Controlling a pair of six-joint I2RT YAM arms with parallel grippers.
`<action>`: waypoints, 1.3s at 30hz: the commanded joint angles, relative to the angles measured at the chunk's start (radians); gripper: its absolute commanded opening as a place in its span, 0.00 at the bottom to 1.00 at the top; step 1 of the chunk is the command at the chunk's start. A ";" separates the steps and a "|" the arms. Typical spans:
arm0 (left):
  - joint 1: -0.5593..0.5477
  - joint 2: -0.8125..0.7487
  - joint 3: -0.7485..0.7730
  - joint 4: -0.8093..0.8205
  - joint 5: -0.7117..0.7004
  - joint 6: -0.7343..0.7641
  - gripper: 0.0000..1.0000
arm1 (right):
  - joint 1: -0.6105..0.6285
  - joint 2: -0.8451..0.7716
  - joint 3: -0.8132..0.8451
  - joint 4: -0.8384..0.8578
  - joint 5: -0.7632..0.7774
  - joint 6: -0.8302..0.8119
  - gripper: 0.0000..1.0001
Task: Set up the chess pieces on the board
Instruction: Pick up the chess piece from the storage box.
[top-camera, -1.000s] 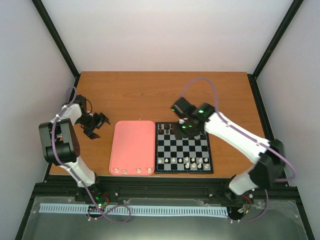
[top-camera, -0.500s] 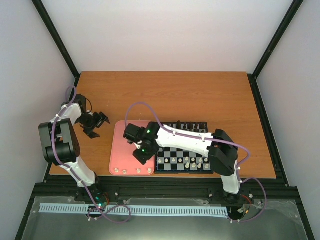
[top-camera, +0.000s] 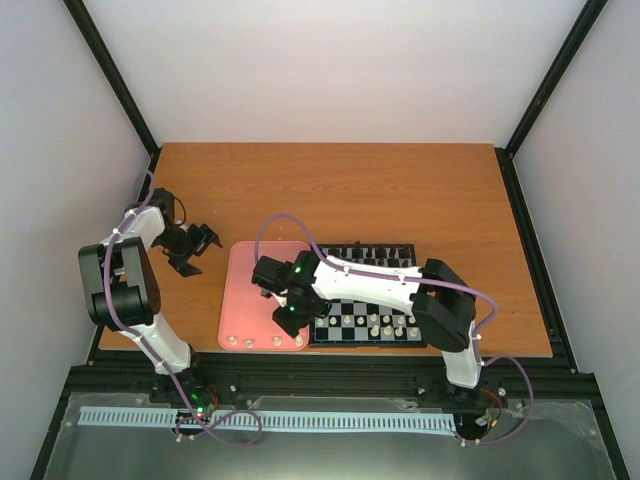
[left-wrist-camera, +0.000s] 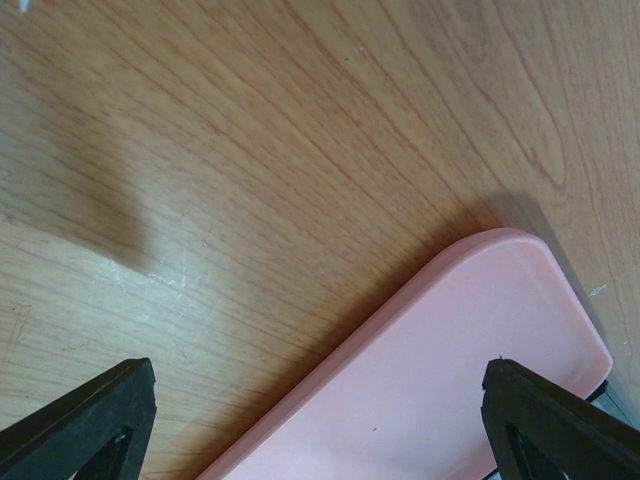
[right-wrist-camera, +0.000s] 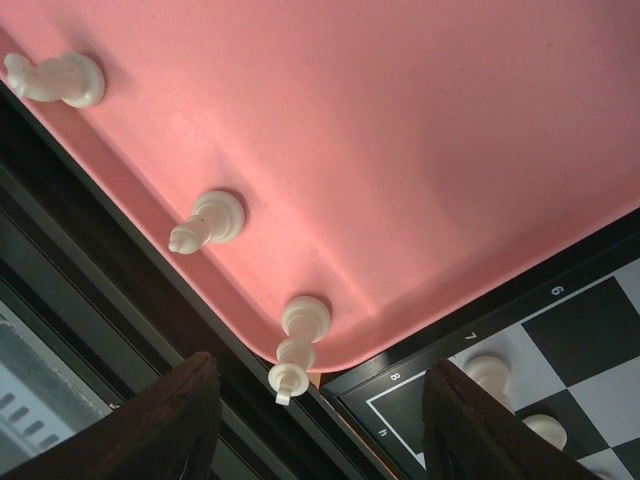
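- Some small cream-white chess pieces (top-camera: 375, 322) stand in the near rows of the black and pale checked chessboard (top-camera: 370, 344). Four more line the near edge of the flat pink tray (top-camera: 245, 285) on its left.
- Only the right wrist view shows the right gripper (right-wrist-camera: 322, 380) open over the corner tray piece, holding nothing.
- The left gripper (left-wrist-camera: 315, 365) is open and empty over the brown wooden table (left-wrist-camera: 250, 150).

Surface of the table (left-wrist-camera: 250, 150): brown wood grain, low sheen, faint pale scratches. The tray (right-wrist-camera: 400, 120): pink plastic, smooth, satin finish. The chess pieces (right-wrist-camera: 208, 222): cream-white plastic, smooth, slightly glossy. The board (right-wrist-camera: 590, 330): smooth flat squares, printed white markings.
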 joint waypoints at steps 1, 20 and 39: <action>-0.008 -0.027 0.007 0.009 0.009 0.005 1.00 | 0.030 -0.007 0.023 0.016 0.015 -0.032 0.54; -0.009 0.020 0.062 -0.021 0.009 0.006 1.00 | 0.103 0.288 0.364 0.171 -0.101 -0.182 0.53; -0.007 0.059 0.090 -0.020 0.017 0.006 1.00 | 0.105 0.453 0.525 0.169 -0.178 -0.216 0.39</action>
